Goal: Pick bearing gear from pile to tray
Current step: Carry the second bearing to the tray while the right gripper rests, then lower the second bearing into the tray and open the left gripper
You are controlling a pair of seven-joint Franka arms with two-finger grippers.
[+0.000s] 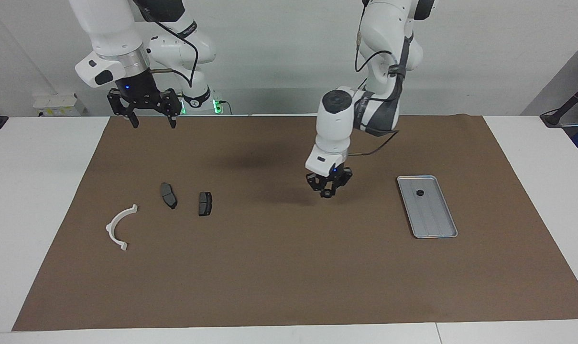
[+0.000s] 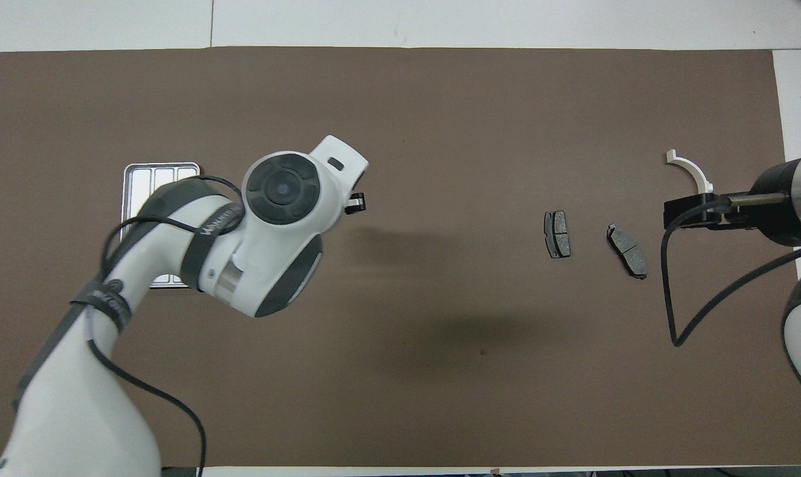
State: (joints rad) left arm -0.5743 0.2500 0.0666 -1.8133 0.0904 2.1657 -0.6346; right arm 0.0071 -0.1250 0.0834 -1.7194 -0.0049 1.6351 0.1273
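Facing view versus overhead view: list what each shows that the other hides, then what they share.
Only the facing view shows the left pincer shut on a small black round piece above the mat, and another black piece lying in the tray. Only the overhead view shows the left arm covering much of the tray. Both show the two brake pads, the white arc and the open right pincer, raised over the mat's edge at the right arm's end.

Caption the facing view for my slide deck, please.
Left gripper carries a small black part toward the tray; right gripper waits, open.
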